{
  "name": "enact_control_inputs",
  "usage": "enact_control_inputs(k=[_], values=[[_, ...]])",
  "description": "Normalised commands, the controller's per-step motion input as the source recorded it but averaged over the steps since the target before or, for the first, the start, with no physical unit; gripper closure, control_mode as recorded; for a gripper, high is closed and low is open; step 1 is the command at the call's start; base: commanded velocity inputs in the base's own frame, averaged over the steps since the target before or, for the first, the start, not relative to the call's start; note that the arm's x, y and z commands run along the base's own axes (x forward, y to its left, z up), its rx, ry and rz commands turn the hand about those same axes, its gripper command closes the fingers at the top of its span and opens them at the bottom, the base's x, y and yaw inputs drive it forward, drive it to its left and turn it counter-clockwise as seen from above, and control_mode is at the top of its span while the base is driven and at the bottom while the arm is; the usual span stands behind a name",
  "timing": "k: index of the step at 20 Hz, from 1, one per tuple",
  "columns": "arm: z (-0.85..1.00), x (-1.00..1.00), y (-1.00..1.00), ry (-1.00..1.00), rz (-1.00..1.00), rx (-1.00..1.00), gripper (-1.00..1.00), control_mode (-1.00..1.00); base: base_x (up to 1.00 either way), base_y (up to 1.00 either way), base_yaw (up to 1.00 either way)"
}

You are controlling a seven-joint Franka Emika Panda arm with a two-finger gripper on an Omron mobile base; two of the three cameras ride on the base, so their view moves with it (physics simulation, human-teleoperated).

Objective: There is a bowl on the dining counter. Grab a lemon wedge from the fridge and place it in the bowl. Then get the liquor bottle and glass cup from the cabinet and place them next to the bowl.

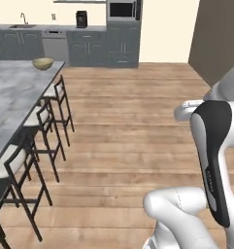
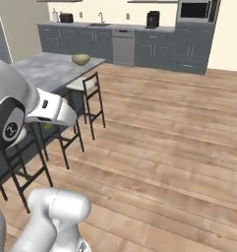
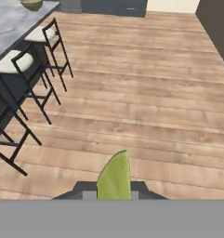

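**Meanwhile, lemon wedge in hand, far from the bowl**

From the left base view we see the bowl (image 1: 42,63) sitting at the far end of the grey marbled bench (image 1: 16,92), with black stools (image 1: 50,114) lined along its near side above the wooden floor (image 1: 133,121).

From the right base view we find the same bowl (image 2: 81,59) on the bench (image 2: 46,69), well apart from the arm.

From the hand view we see the hand (image 3: 113,193) nearly closed, its fingers pinching the yellow-green lemon wedge (image 3: 115,176) that rises between them, over the floor (image 3: 141,93). The bowl (image 3: 32,4) shows at the top left corner.
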Motion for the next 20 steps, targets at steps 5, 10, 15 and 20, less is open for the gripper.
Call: enact_control_inputs(k=[5,10,15,20], values=[[0.00,0.00,0.00,0.00,0.00,0.00,1.00,1.00,1.00,-0.70,0.37],[0.00,0.00,0.00,0.00,0.00,0.00,1.00,1.00,1.00,-0.70,0.37],[0.00,0.00,0.00,0.00,0.00,0.00,1.00,1.00,1.00,-0.68,0.38],[0.00,0.00,0.00,0.00,0.00,0.00,1.00,1.00,1.00,-0.65,0.39]])
